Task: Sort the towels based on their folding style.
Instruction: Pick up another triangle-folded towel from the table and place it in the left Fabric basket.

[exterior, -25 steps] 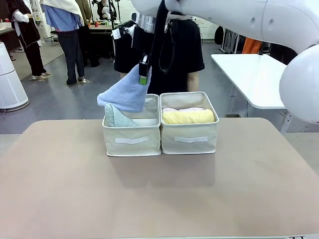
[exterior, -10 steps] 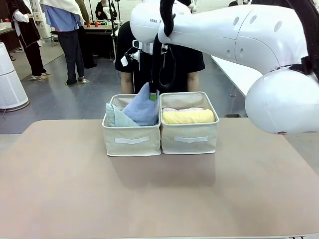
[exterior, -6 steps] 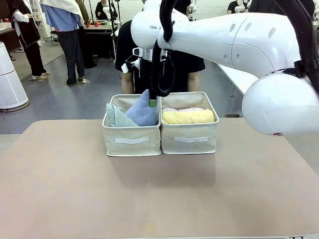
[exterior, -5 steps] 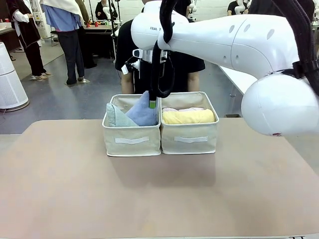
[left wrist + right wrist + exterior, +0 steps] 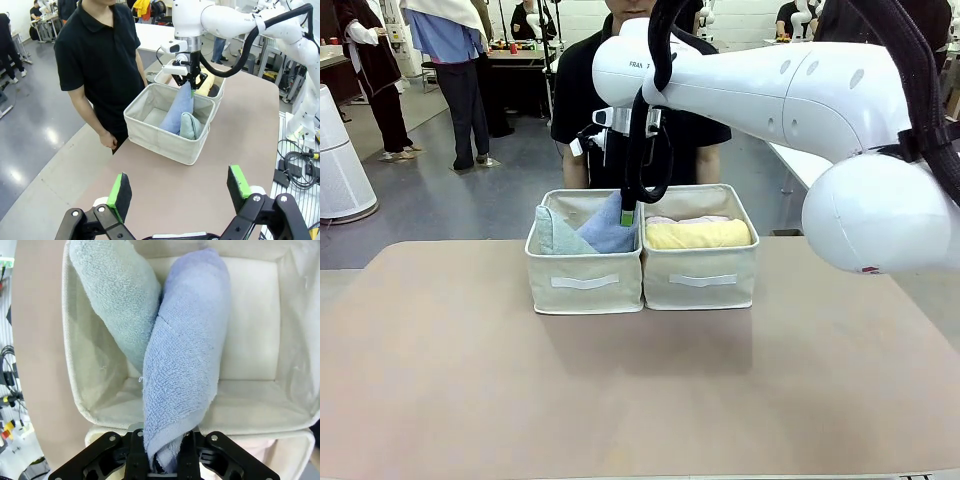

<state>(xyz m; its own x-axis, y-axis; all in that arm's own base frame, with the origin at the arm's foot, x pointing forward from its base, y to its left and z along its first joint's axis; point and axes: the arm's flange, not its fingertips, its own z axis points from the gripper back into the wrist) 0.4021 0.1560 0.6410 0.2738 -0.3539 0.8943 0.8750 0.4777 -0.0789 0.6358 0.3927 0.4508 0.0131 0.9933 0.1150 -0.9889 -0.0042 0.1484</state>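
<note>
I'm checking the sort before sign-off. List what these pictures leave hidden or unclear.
- Right bin, front view: its wall and the yellow towel hide the other rolls; just a pink edge peeks behind.
- Periwinkle towel, right wrist view: its tip sits inside the right gripper, so the pads are covered.
- Left bin, left wrist view: the floor beneath the mint towel is hidden.

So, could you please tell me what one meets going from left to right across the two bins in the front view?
Pale mint towel → periwinkle blue towel → right gripper, shut on that towel's tip → yellow rolled towel. The first two sit in the left bin, the yellow one in the right bin.
</note>
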